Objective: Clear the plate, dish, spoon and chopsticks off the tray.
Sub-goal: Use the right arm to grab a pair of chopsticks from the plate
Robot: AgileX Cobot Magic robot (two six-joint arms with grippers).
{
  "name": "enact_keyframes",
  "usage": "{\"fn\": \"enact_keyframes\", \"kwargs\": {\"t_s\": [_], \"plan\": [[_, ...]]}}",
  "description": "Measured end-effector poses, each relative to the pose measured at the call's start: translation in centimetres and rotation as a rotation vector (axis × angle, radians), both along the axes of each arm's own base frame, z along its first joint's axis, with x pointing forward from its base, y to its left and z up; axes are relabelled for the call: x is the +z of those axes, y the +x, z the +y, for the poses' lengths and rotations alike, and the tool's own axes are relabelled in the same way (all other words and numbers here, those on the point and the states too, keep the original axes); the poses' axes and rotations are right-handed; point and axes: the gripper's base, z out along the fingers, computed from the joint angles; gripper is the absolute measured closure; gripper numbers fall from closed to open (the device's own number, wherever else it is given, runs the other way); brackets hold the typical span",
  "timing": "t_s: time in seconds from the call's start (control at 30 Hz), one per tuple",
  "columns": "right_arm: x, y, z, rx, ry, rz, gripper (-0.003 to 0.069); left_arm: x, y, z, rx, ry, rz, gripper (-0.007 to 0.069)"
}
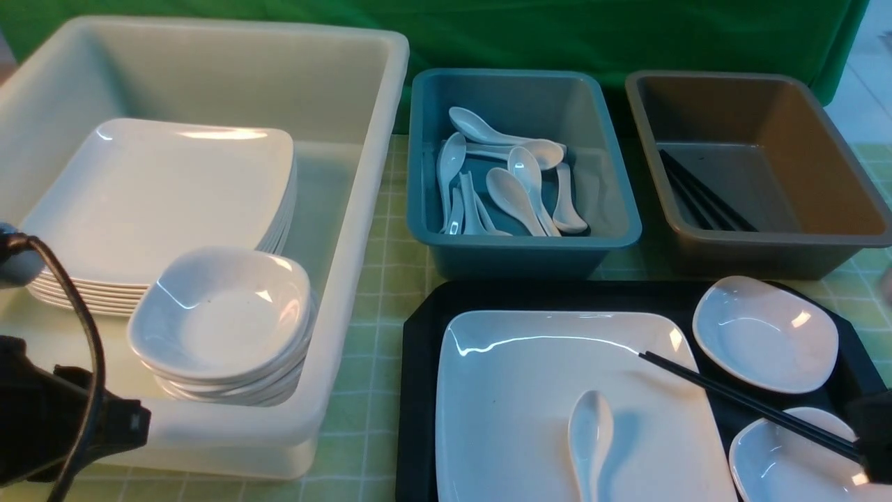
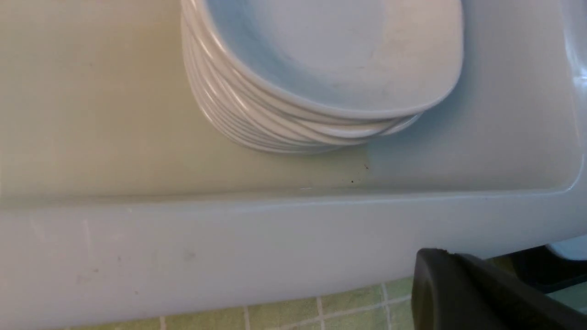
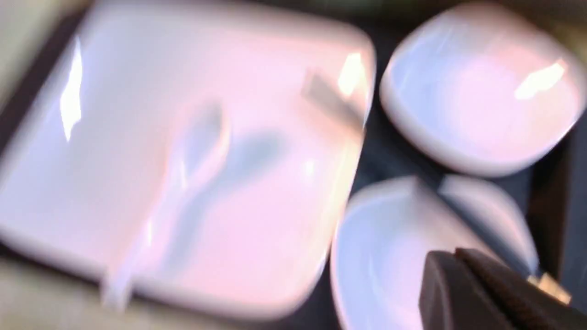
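Biggest thing: a milky white plastic tub on the left, holding a stack of white square plates and, nearer, a stack of small white bowls. Next, a big black plastic tray with cut corners, down on the right, on a green checked cloth. On the tray, filling most of the floor, a large shiny white square plate.

Behind the tray, a teal plastic tub full of white spoons, and beside that a brown plastic tub with black sticks inside.

On the tray's right side, just beside the plate, two small white rounded-square dishes, one behind the other. Long thin black chopsticks slanting from the plate's far right corner, over the nearer dish. Lying on the plate, near the front, a short white ceramic spoon.

Right gripper at the right edge, above the nearer dish, fingers squeezed shut on nothing, above the chopsticks close to the yellowish ends. Left gripper just outside the near wall of the white tub, fingers pressed together, holding nothing.
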Motion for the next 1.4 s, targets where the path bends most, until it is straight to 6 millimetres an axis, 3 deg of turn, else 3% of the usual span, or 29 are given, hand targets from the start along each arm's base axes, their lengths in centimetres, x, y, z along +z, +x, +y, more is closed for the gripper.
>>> {"fn": "enact_keyframes", "kwargs": {"t_s": [0.03, 0.07, 0.17, 0.33, 0.47, 0.57, 0.67, 0.73, 0.87, 0.9, 1.0, 1.13, 1.4], "plan": [[-1.4, 1.8, 0.7, 0.053, -0.099, 0.135, 0.0665, 0.0, 0.0, 0.0, -0.002, -0.003, 0.000, 0.0628], [-1.3, 1.8, 0.7, 0.059, -0.102, 0.136, 0.0665, 0.0, 0.0, 0.0, -0.002, -0.002, 0.000, 0.0628], [-4.1, 4.9, 1.5, 0.126, -0.259, 0.287, 0.0666, 0.0, 0.0, -0.1, -0.007, -0.009, -0.002, 0.0628], [-6.5, 7.9, 2.4, 0.177, -0.328, 0.333, 0.0654, 0.0, 0.2, -0.4, -0.019, -0.048, 0.000, 0.0628], [-6.9, 9.5, 2.9, 0.216, -0.349, 0.307, 0.0536, 0.1, 0.7, -1.4, -0.096, -0.127, -0.006, 0.0628], [-6.8, 10.2, 3.0, 0.246, -0.370, 0.272, 0.0362, 0.3, 1.5, -3.1, -0.217, -0.202, -0.005, 0.0641], [-6.9, 10.5, 2.7, 0.237, -0.373, 0.268, 0.0288, 0.6, 2.2, -5.3, -0.326, -0.212, -0.003, 0.0644], [-7.1, 10.7, 2.1, 0.218, -0.372, 0.278, 0.0279, 0.8, 2.4, -6.9, -0.397, -0.196, -0.008, 0.0644], [-8.0, 11.5, 0.4, 0.148, -0.366, 0.326, 0.0277, 1.3, 3.7, -12.4, -0.557, -0.083, -0.006, 0.0644], [-8.0, 11.6, 0.3, 0.146, -0.366, 0.330, 0.0277, 1.3, 3.6, -12.6, -0.563, -0.086, -0.002, 0.0644], [-8.7, 11.8, -0.1, 0.150, -0.371, 0.359, 0.0277, 1.3, 4.5, -16.3, -0.640, -0.019, 0.016, 0.0644], [-9.6, 12.1, 0.0, 0.173, -0.380, 0.393, 0.0277, 1.1, 6.0, -19.5, -0.680, -0.002, 0.032, 0.0644], [-12.0, 12.7, 0.1, 0.192, -0.397, 0.475, 0.0277, 0.0, 8.4, -21.9, -0.702, 0.023, 0.033, 0.0644]]}}
